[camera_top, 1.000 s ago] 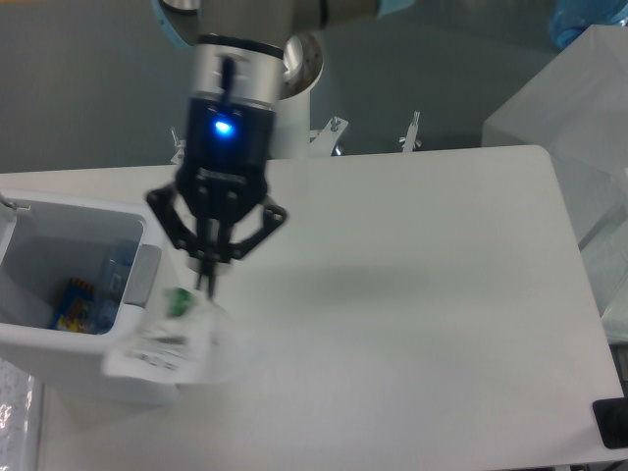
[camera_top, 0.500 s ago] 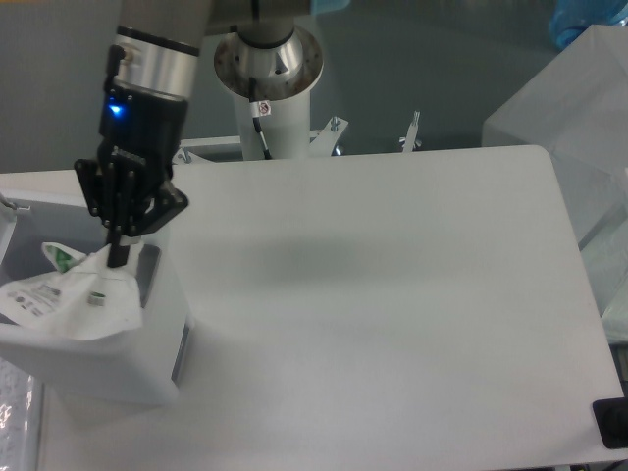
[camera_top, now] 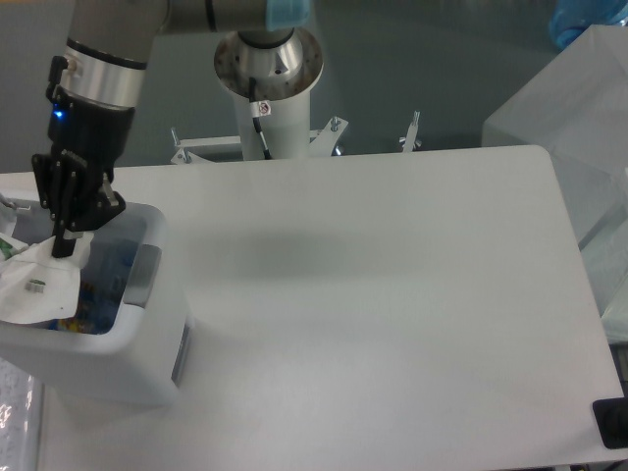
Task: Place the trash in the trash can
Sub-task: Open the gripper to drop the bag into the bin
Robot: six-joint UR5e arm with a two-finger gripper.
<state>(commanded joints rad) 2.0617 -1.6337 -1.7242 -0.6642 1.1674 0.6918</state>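
My gripper [camera_top: 65, 243] is over the opening of the white trash can [camera_top: 147, 358] at the table's left edge. It is shut on the crumpled opaque white plastic wrapper [camera_top: 37, 287], which hangs below the fingers just above the can's inside. The wrapper's small white label shows on its lower part. Inside the can a bluish shape shows [camera_top: 116, 263], and a blue-and-yellow snack packet [camera_top: 77, 316] lies at the bottom, partly hidden by the wrapper. The grey patch [camera_top: 142, 275] is on the can's inner right wall.
The white table [camera_top: 392, 314] stretches to the right of the can. The arm's base column [camera_top: 267, 88] stands behind the table's far edge. A translucent white box [camera_top: 579, 128] stands at the far right.
My gripper has carried the wrapper leftwards from beside the can's front right corner to over its opening. The wrapper now hangs lower, within the can's rim.
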